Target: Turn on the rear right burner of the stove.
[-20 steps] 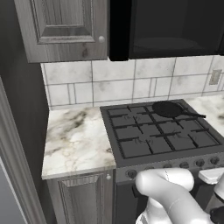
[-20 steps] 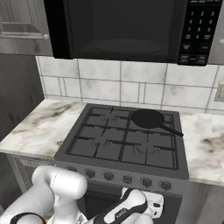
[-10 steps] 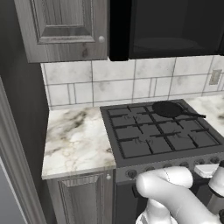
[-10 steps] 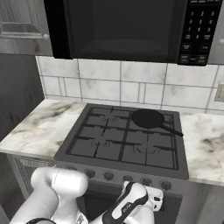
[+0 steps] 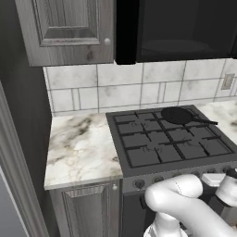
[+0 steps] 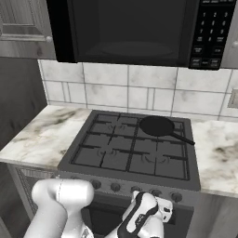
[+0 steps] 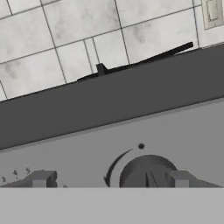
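Note:
The stove [image 6: 93,160] is a dark grey gas range with black grates and a row of round knobs [image 6: 116,187] along its front panel. A black frying pan [image 6: 157,125] covers the rear right burner, leaving its grate bars [image 6: 182,123] showing around the pan. My gripper [image 7: 110,179] is open and held low, right in front of the panel. In the hand view one dark knob [image 7: 146,173] sits between the fingertips [image 7: 41,178], nearer the right one, and neither tip touches it. From the right base view my white hand [image 6: 153,209] hangs just below the right-hand knobs.
A black microwave [image 6: 130,28] hangs over the stove. Marble counter [image 5: 81,148] lies on the left and more marble counter [image 6: 218,148] on the right. The pan's long handle [image 5: 203,121] points right. A grey wall cabinet [image 5: 69,28] is at upper left, above a tiled backsplash [image 7: 78,30].
My hand has risen a little and come closer to the stove's front panel. The pan and the stove have not moved.

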### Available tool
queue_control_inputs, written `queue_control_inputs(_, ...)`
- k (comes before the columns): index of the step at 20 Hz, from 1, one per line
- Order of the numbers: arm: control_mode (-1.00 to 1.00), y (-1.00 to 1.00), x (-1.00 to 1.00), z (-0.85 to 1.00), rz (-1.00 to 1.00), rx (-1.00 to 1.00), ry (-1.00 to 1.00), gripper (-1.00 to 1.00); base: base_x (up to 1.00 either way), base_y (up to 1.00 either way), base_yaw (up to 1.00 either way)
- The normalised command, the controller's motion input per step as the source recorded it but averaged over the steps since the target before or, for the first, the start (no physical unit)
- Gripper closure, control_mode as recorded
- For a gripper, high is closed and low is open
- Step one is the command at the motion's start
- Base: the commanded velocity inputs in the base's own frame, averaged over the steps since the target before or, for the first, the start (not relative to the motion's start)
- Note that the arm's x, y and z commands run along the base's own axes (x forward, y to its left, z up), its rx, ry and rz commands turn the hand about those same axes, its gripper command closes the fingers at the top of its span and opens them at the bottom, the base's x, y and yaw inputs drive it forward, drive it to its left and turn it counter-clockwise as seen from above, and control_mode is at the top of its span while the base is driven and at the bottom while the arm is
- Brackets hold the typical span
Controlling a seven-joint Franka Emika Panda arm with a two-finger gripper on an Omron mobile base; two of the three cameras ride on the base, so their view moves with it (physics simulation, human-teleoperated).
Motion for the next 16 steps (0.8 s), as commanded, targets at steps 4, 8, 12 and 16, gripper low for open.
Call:
queue_control_inputs(4,-1.00,-0.06,0.23,-0.25,0.00,0.05,0.00,-1.00,0.00,0.00,0.00)
queue_control_inputs(8,-1.00,-0.04,0.19,-0.30,0.00,0.03,0.00,-1.00,0.00,0.00,0.00)
queue_control_inputs(12,-1.00,0.00,0.13,-0.37,0.00,0.00,0.00,1.00,0.00,0.00,0.00)
queue_control_inputs(16,-1.00,0.00,0.17,-0.39,0.00,0.00,0.00,1.00,0.00,0.00,0.00)
